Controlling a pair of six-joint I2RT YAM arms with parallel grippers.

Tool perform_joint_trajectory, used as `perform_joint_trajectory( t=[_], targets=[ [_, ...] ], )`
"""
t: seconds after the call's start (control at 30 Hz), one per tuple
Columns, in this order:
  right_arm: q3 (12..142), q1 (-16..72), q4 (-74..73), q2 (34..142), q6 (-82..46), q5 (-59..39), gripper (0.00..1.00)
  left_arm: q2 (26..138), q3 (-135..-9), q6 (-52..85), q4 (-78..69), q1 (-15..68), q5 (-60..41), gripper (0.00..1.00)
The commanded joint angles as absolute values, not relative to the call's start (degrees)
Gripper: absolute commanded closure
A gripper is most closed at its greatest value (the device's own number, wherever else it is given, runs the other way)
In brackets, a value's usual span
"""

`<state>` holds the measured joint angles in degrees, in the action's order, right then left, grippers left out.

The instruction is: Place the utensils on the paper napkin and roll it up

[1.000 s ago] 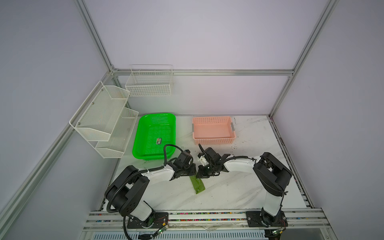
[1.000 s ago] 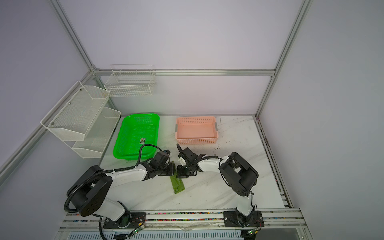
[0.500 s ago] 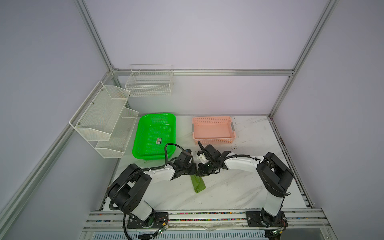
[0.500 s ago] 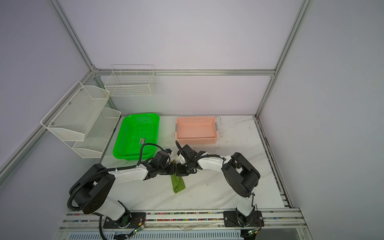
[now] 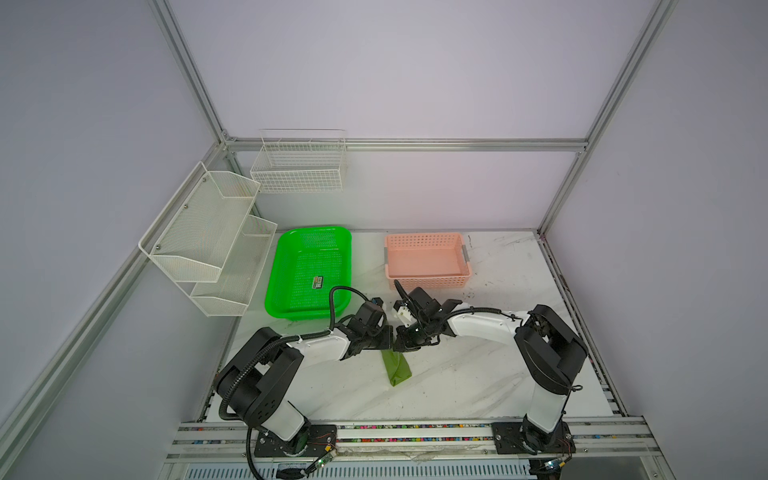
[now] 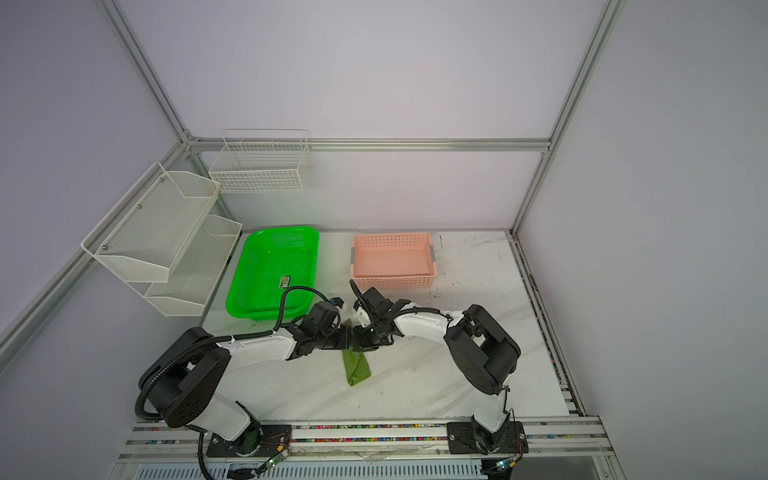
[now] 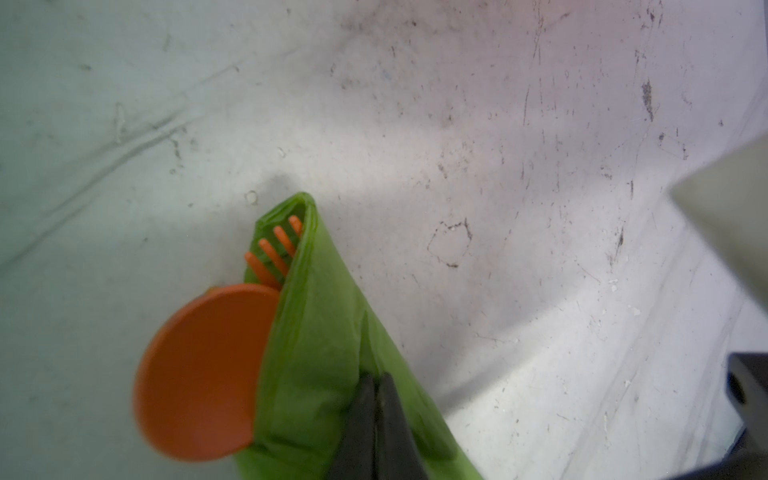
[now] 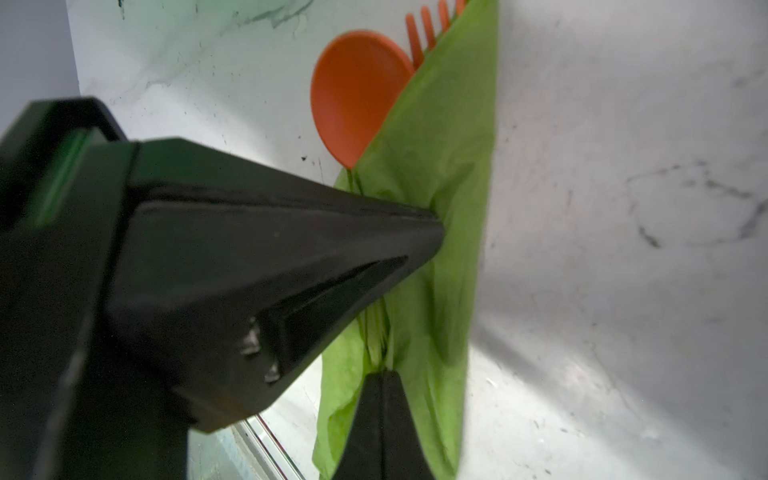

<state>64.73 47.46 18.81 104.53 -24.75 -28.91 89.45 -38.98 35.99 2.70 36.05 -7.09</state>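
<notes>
The paper napkin lies folded into a narrow green bundle near the table's middle. It wraps the utensils: an orange spoon bowl and fork tines stick out at its far end, and the knife is hidden. My left gripper is shut, pinching a crease of the napkin. My right gripper is shut on a fold of the same bundle right beside it. In both top views the two grippers meet tip to tip over the bundle's far end.
A bright green perforated tray stands at the back left, close behind the left wrist. A pink basket stands at the back, just behind the right wrist. White wire shelves hang on the left wall.
The right forearm has stretched out slightly and both wrists have edged a little toward the back. Both grippers stay shut on the napkin bundle, which has barely shifted.
</notes>
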Motion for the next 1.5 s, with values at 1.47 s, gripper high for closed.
perform_joint_trajectory(
  t=[1.47],
  targets=[
    [59.04,45.35,18.39,106.87,-21.09,-21.00,1.00,84.14,-35.05,32.86,9.18,35.07,-1.67,0.92]
  ],
)
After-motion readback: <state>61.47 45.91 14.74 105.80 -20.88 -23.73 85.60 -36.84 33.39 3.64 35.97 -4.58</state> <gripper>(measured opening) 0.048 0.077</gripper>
